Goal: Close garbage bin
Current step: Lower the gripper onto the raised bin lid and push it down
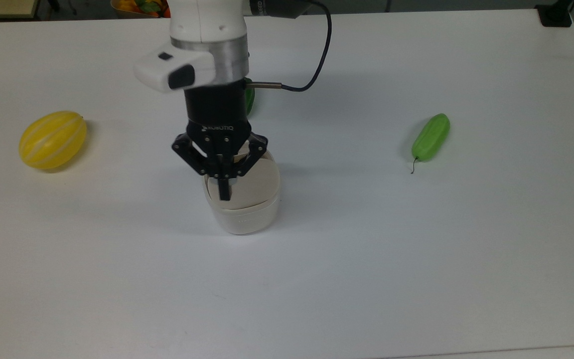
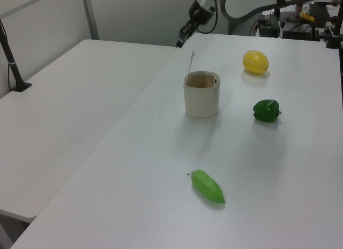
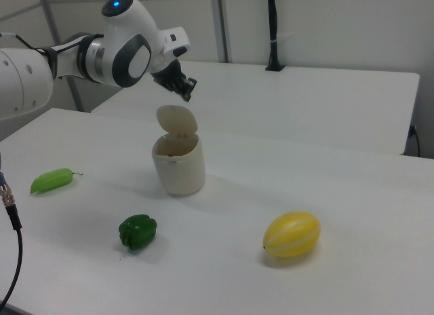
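Garbage bin (image 1: 244,212) sits mid-counter (image 1: 416,259), lid (image 3: 177,118) standing open, near upright, hinged at the rim on the side away from the green pepper (image 3: 137,232); in the left view the lid (image 2: 191,60) shows edge-on as a thin sliver above the tub (image 2: 202,95). Gripper (image 1: 224,192) has fingers pressed together, holding nothing; it hangs above and just behind the lid's top edge, apart from it in the right view (image 3: 187,89) and in the left view (image 2: 180,42). In the top view it overlaps the bin opening, pointing down. Yellow melon (image 1: 53,139) is off to the top view's left, green cucumber (image 1: 431,136) well off to the top view's right; neither is in the way. Handling guess: light, thin plastic tub, stiff enough, but empty-looking and likely to slide or tip on the smooth counter if shoved sideways. No grasp needed: closed fingers as a pusher look right. Best contact is probably the lid's outer face near its free top edge, far from the hinge, pushing it over toward the pepper side and then down. Press down at the end so the latch catches; keep the force mostly vertical so the bin stays put.
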Controlling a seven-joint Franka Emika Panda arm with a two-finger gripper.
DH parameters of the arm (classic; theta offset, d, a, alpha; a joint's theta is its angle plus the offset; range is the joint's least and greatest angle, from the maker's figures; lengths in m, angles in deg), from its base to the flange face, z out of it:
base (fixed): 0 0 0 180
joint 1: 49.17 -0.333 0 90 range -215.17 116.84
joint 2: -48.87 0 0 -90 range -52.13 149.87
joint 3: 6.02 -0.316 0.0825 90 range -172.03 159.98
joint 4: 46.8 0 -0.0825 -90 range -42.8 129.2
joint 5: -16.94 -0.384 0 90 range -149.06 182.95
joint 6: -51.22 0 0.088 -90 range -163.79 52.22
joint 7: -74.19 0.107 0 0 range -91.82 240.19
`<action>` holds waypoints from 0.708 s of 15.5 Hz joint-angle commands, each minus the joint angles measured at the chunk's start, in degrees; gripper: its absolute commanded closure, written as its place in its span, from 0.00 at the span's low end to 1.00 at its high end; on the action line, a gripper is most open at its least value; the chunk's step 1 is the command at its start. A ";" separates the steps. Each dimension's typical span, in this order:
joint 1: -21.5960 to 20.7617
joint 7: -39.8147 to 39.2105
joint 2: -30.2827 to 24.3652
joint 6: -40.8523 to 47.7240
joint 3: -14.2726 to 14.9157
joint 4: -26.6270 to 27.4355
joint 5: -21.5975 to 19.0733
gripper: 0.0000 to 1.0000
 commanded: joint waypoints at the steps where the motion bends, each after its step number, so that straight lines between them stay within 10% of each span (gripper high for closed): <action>1: 0.41 -8.99 -1.87 13.62 -0.70 -0.54 -6.05 1.00; 11: 1.73 -12.09 -2.49 22.10 -0.69 4.38 -5.63 1.00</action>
